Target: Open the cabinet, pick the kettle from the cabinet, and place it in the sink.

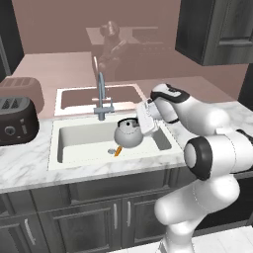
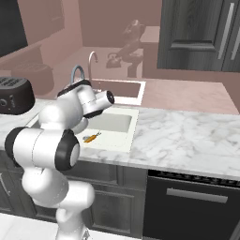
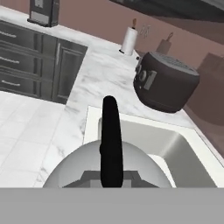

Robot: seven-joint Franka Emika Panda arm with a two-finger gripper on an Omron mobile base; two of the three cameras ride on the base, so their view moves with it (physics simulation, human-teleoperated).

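The kettle, a squat silver dome with a thin black loop handle, is held in the air above the off-white sink, right of the faucet. My gripper reaches down from the right and is shut on the kettle's handle. In the hand view the kettle lies just below the camera, its black handle rising up the middle over the sink. The kettle does not rest on the basin floor. The dark cabinet hangs at the upper right, also the cabinet.
A small orange object lies on the sink floor below the kettle. A dark toaster stands on the marble counter left of the sink. A paper towel roll stands behind the toaster.
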